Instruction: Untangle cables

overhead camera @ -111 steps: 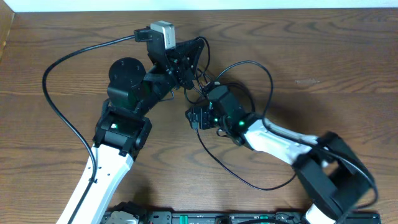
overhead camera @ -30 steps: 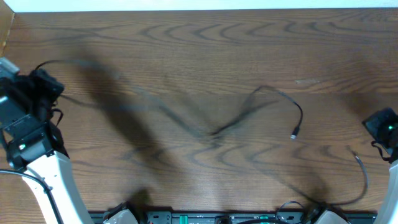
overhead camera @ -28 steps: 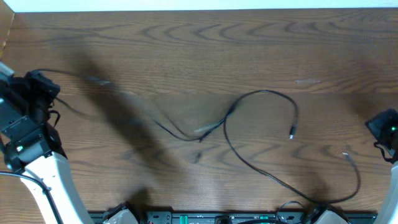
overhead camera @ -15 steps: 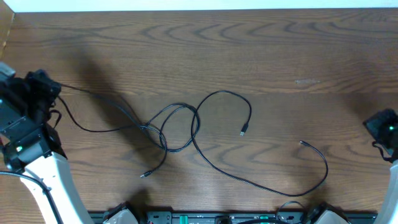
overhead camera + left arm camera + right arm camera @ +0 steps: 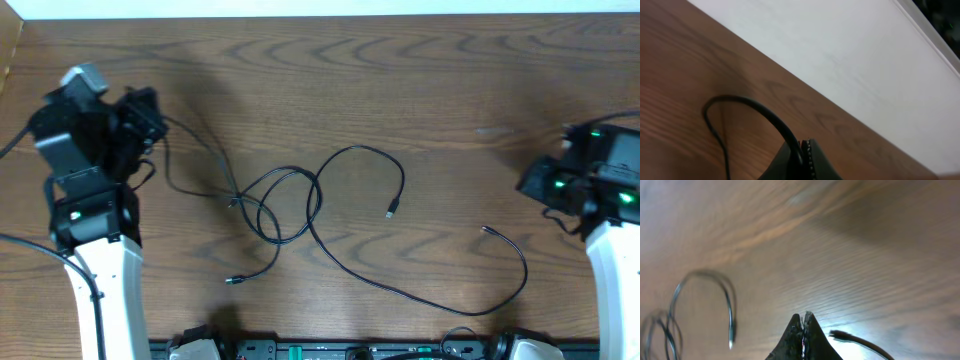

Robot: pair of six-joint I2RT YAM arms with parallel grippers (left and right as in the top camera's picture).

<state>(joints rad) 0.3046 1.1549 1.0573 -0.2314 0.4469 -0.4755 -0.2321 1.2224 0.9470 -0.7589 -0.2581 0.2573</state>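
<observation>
Left gripper (image 5: pixel 148 108) swung inward, pinching cables (image 5: pixel 316 190) (loops unmoved).

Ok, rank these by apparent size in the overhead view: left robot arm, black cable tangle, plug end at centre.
Largest: white-and-black left robot arm
Middle: looped thin black cable tangle
Smallest: small silver-tipped plug end

No writing, label, brand, number or sign can be read in any view; the table (image 5: pixel 330 70) shows only wood grain. The cables (image 5: pixel 290 173) are plain black; the arm housings (image 5: pixel 85 215) bear no mark sharp enough to read.
</observation>
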